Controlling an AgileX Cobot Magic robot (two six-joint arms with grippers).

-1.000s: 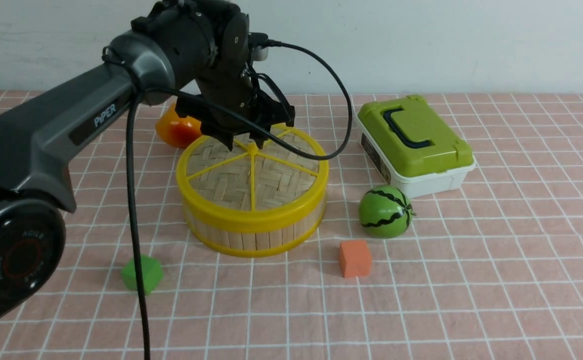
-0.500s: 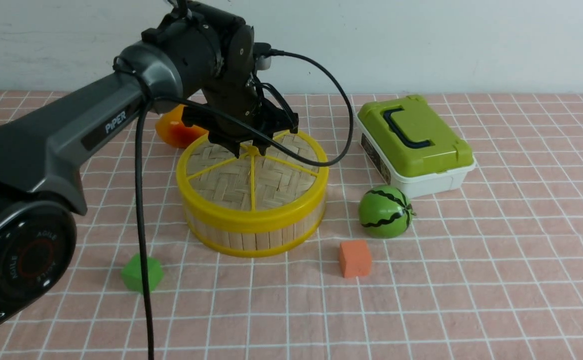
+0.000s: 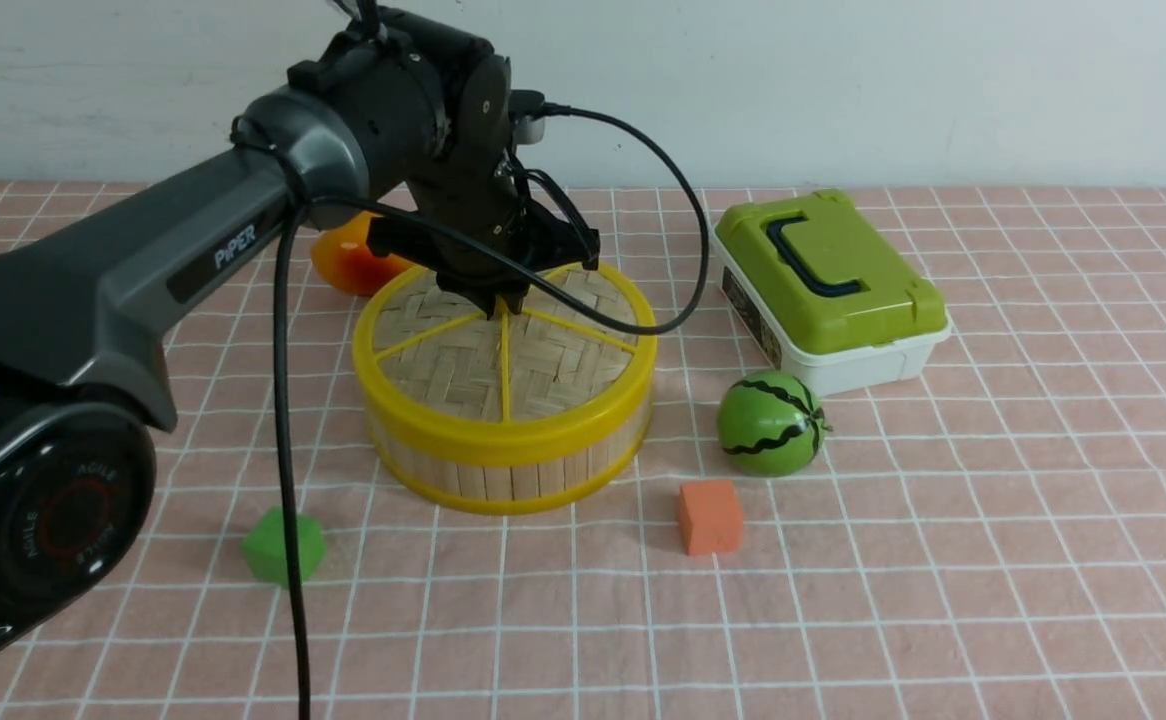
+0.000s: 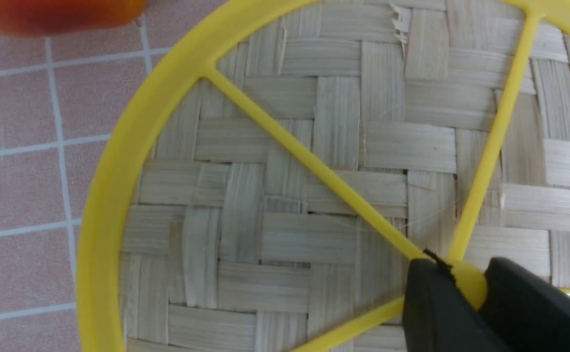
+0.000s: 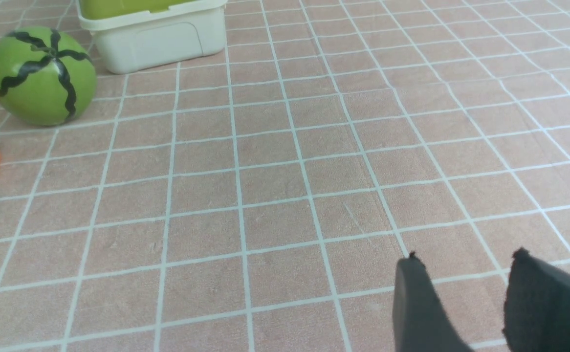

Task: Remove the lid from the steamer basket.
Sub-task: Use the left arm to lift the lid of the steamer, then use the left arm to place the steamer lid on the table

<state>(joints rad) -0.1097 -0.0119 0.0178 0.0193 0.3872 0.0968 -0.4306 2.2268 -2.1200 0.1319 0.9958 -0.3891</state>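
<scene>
The steamer basket [image 3: 503, 478] stands at mid-table, its pale slat wall between yellow rims. The lid [image 3: 533, 365], woven bamboo with a thick yellow rim and spokes, sits flat on top of it. My left gripper [image 3: 499, 305] points down at the lid's centre. In the left wrist view the lid [image 4: 285, 195] fills the frame, and the left gripper [image 4: 468, 289] is shut on the yellow centre knob [image 4: 470, 283], a black finger pressed against each side. My right gripper [image 5: 466, 259] hangs open over bare cloth to the right, holding nothing.
A white box with a green lid [image 3: 828, 285] stands right of the basket. A toy watermelon [image 3: 771, 423] and an orange cube [image 3: 710, 516] lie in front of it. An orange-red fruit [image 3: 353, 262] lies behind the basket, a green block [image 3: 283, 545] front left. The arm's cable [image 3: 283, 480] hangs down.
My left gripper has come down a little onto the lid's centre and its fingers have closed from wide open onto the knob. The lid and basket have not moved.
</scene>
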